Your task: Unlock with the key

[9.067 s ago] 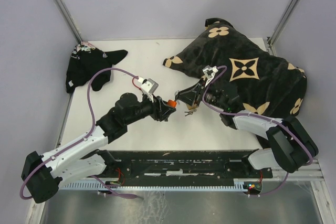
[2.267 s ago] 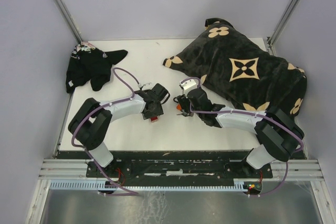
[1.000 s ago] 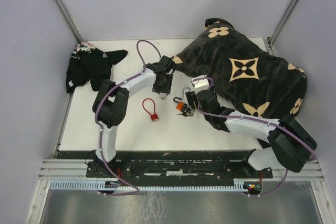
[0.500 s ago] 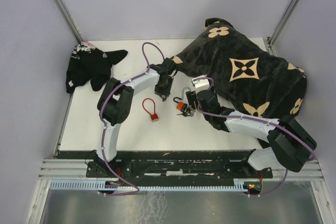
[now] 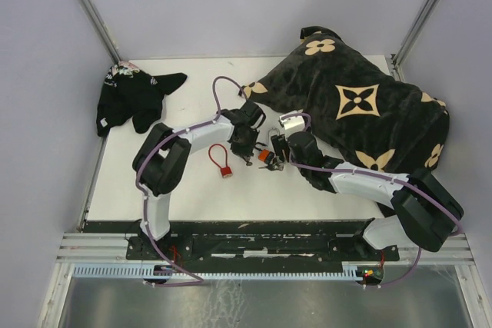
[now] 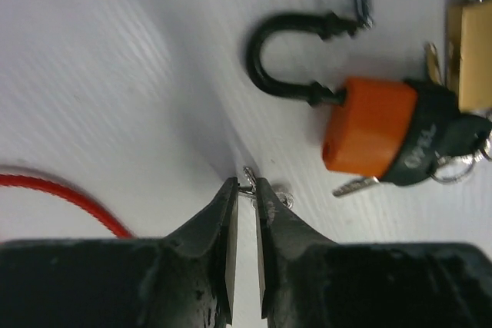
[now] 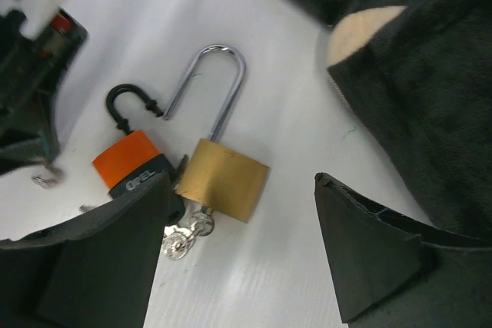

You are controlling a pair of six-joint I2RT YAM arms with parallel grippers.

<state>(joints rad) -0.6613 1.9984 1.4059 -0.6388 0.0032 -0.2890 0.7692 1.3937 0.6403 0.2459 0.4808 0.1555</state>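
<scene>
Left wrist: my left fingers pinch silver ring on counter to set it down; right fingers gape empty over brass padlock, ready to steady it.

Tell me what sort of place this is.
Probably a robot lab test cell: a white table boxed in by plain panels, a left arm and a right arm bolted at its near edge, and props, an orange padlock, a brass padlock and a patterned cushion.

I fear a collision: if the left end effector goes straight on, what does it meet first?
The small metal ring at the left end effector's tips, seemingly touching them; past it, the white table top.
</scene>
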